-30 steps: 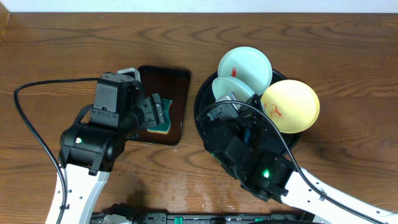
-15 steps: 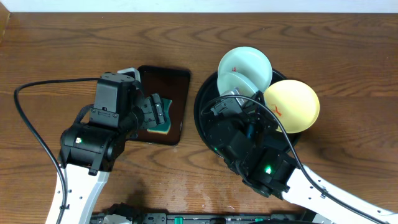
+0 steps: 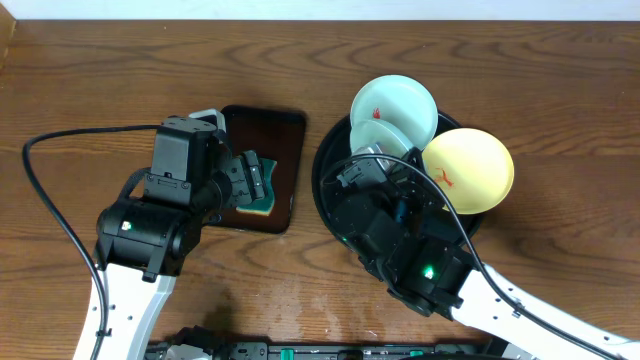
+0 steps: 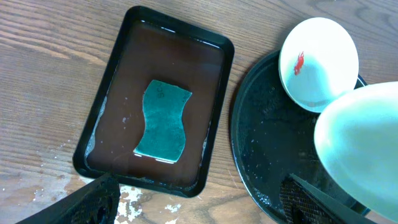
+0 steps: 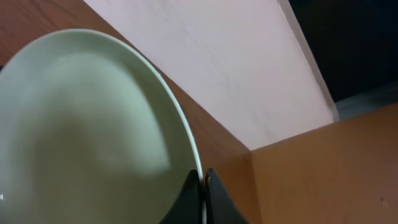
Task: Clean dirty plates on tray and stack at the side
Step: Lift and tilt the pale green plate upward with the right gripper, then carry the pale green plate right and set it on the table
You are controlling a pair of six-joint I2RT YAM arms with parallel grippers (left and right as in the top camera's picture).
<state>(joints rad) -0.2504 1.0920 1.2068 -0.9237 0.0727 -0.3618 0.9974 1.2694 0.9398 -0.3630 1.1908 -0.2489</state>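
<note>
Brown wooden worktop (image 3: 150,70) is carrying two trays side by side, slightly apart. On the right, black round tray (image 3: 322,185) is holding two of the three plates. The right gripper (image 5: 203,190) is reaching over the tray, its fingers pressing together on the rim of the held mint plate (image 5: 87,137) and pinching it. This plate is tilting up off the tray floor, and from overhead it is overlapping the near edge of the second mint plate (image 3: 395,103). The second mint plate is sitting at the tray's back rim, partly hanging over the worktop and showing a small red smear. The yellow plate (image 3: 470,170) is lying over the tray's right rim, also showing a red smear near its left edge.

On the left, brown rectangular tray (image 4: 124,74) is holding a teal sponge (image 4: 163,121) lying in the middle of it. The left gripper (image 3: 255,180) is hovering above this tray's near end, fingers spreading wide and gripping nothing, clear of the sponge. A black cable (image 3: 40,190) is looping across the worktop left of the left arm.
</note>
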